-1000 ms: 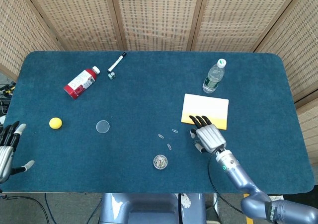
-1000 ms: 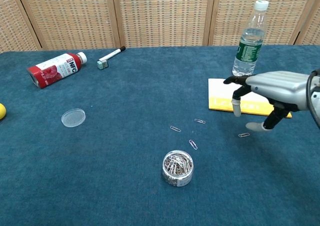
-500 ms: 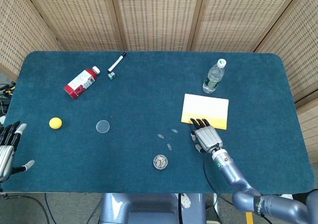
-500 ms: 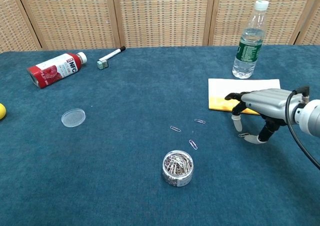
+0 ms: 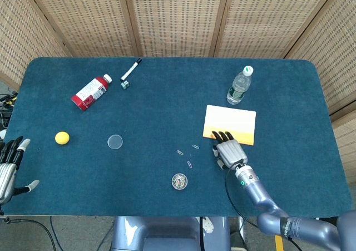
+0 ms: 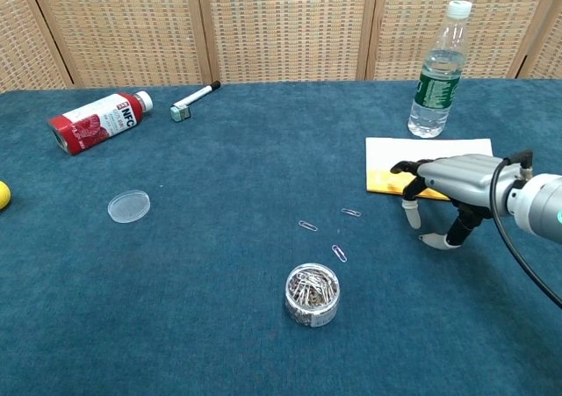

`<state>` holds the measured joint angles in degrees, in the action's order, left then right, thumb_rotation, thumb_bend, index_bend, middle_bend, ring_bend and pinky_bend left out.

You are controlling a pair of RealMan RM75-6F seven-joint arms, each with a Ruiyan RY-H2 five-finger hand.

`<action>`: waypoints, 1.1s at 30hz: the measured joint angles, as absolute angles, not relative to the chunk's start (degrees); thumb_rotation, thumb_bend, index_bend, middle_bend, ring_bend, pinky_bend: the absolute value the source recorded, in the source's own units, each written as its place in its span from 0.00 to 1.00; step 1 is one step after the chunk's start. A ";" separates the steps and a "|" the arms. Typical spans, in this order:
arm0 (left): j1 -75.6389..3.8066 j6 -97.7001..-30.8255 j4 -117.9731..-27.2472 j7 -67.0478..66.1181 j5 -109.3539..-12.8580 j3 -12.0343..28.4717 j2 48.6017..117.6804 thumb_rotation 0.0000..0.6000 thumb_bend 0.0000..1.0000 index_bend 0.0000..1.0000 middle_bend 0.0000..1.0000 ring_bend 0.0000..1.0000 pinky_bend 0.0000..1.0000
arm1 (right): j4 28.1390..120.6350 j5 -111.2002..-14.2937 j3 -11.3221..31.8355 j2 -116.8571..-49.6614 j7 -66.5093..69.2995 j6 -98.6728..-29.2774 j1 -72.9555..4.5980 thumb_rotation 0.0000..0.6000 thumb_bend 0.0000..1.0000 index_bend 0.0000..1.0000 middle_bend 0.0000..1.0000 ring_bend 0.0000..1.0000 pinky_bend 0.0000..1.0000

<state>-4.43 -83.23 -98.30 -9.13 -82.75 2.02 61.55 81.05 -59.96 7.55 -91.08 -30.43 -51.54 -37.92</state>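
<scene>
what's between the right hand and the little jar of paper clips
Only bare blue cloth and one loose paper clip, lying nearer the jar than the right hand. The chest view shows it best.

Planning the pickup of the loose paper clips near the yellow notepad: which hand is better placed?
Probably the right hand: it's down at the table, fingers spread, beside the paper clips and the notepad. The left hand hovers at the left table edge.

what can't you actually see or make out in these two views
- Head view: the right hand covers the blue cloth beneath it; contact with the yellow notepad is unclear.
- Chest view: left hand out of frame; the yellow ball is cut by the left edge.
- Head view: left hand is cut by the edge.
- Loose paper clips are too small.
</scene>
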 measured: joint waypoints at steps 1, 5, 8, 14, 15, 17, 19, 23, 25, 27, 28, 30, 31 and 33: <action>-4.46 -83.16 -98.30 -9.18 -82.68 2.03 61.56 1.00 0.00 0.00 0.00 0.00 0.00 | 80.84 -59.69 7.48 -91.27 -30.73 -51.50 -38.04 1.00 0.34 0.50 0.00 0.00 0.06; -4.54 -83.06 -98.27 -9.20 -82.52 2.06 61.56 1.00 0.00 0.00 0.00 0.00 0.00 | 79.85 -58.15 7.33 -92.18 -31.97 -51.45 -38.68 1.00 0.34 0.50 0.00 0.00 0.06; -4.59 -82.94 -98.23 -9.22 -82.42 2.06 61.55 1.00 0.00 0.00 0.00 0.00 0.00 | 79.58 -57.26 7.19 -92.38 -32.78 -51.34 -39.00 1.00 0.34 0.50 0.00 0.00 0.06; -4.64 -82.92 -98.20 -9.21 -82.36 2.05 61.55 1.00 0.00 0.00 0.00 0.00 0.00 | 78.96 -55.25 6.55 -92.51 -34.13 -50.96 -39.46 1.00 0.36 0.54 0.00 0.00 0.06; -4.65 -82.92 -98.21 -9.22 -82.37 2.05 61.55 1.00 0.00 0.00 0.00 0.00 0.00 | 78.88 -55.04 6.45 -92.51 -34.20 -50.89 -39.51 1.00 0.37 0.56 0.00 0.00 0.06; -4.67 -82.85 -98.21 -9.27 -82.31 2.02 61.58 1.00 0.00 0.00 0.00 0.00 0.00 | 78.84 -54.99 6.16 -92.48 -34.08 -50.82 -39.55 1.00 0.40 0.62 0.00 0.00 0.06; -4.69 -82.82 -98.25 -9.33 -82.30 2.00 61.59 1.00 0.00 0.00 0.00 0.00 0.00 | 78.92 -55.31 6.04 -92.42 -33.81 -50.92 -39.56 1.00 0.41 0.65 0.00 0.00 0.06; -4.71 -82.77 -98.25 -9.45 -82.31 1.92 61.64 1.00 0.00 0.00 0.00 0.00 0.00 | 79.15 -56.46 5.78 -92.23 -32.87 -51.47 -39.53 1.00 0.43 0.68 0.00 0.00 0.06; -4.74 -82.73 -98.29 -9.47 -82.28 1.92 61.63 1.00 0.00 0.00 0.00 0.00 0.00 | 79.26 -56.76 5.67 -92.08 -32.71 -51.70 -39.53 1.00 0.43 0.68 0.00 0.00 0.06; -4.73 -82.73 -98.31 -9.46 -82.24 1.92 61.62 1.00 0.00 0.00 0.00 0.00 0.00 | 79.46 -56.93 5.63 -91.92 -32.56 -51.90 -39.53 1.00 0.43 0.68 0.00 0.00 0.06; -4.74 -82.73 -98.35 -9.44 -82.22 1.92 61.60 1.00 0.00 0.00 0.00 0.00 0.00 | 79.58 -56.99 5.62 -91.83 -32.51 -51.98 -39.52 1.00 0.43 0.68 0.00 0.00 0.06; -4.75 -82.71 -98.38 -9.41 -82.22 1.91 61.56 1.00 0.00 0.00 0.00 0.00 0.00 | 80.04 -57.27 5.64 -91.51 -32.40 -52.31 -39.51 1.00 0.43 0.68 0.00 0.00 0.06; -4.77 -82.68 -98.40 -9.34 -82.22 1.90 61.51 1.00 0.00 0.00 0.00 0.00 0.00 | 80.33 -57.43 5.65 -91.34 -32.34 -52.48 -39.50 1.00 0.43 0.69 0.00 0.00 0.06; -4.78 -82.66 -98.43 -9.21 -82.25 1.89 61.45 1.00 0.00 0.00 0.00 0.00 0.00 | 81.33 -57.98 5.72 -90.80 -32.11 -52.95 -39.45 1.00 0.43 0.69 0.00 0.00 0.06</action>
<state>-4.78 -82.66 -98.43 -9.21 -82.25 1.89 61.45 81.33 -57.98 5.72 -90.80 -32.11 -52.95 -39.45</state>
